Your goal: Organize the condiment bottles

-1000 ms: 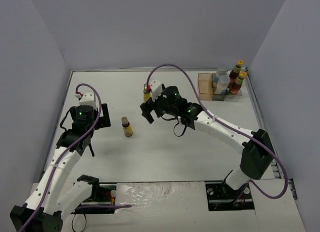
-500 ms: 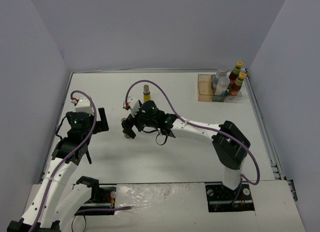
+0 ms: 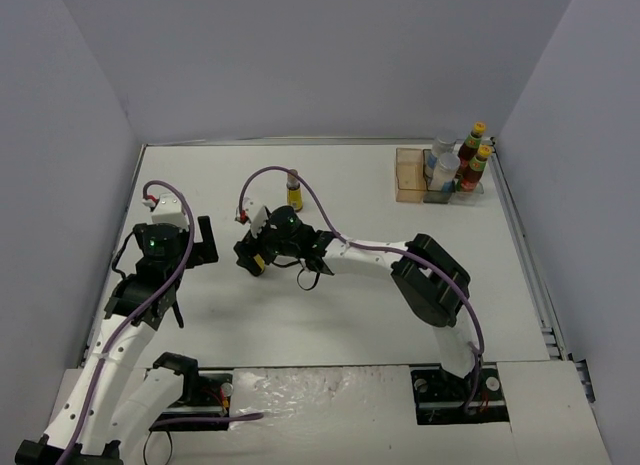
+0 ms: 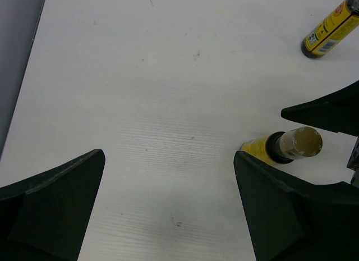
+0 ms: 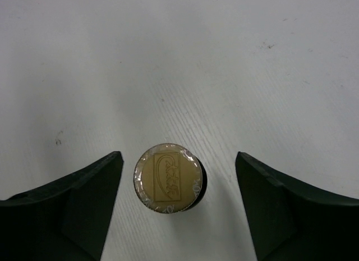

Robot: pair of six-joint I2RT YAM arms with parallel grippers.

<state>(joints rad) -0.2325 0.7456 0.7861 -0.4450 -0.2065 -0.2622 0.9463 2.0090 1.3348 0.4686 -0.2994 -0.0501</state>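
A tiny yellow-labelled bottle with a tan cap (image 5: pixel 168 184) stands upright between the fingers of my right gripper (image 5: pixel 178 160). The jaws are open and there is a gap on each side of the cap. From above, the right gripper (image 3: pixel 255 257) covers most of this bottle. The left wrist view shows the same bottle (image 4: pixel 286 147) just right of my open, empty left gripper (image 4: pixel 169 160). A second tan-capped bottle (image 3: pixel 293 192) stands farther back. Two dark red bottles (image 3: pixel 475 153) and two silver-lidded shakers (image 3: pixel 443 161) stand at the tray.
The orange, grey and clear compartment tray (image 3: pixel 412 175) sits at the back right, near the side wall. My left gripper (image 3: pixel 200 243) hovers left of the right gripper. The right arm's cable loops over the table's middle.
My right gripper has swung left from the far tan-capped bottle to over the near one, and its jaws have narrowed around the cap. The left arm shifted slightly, then held still.
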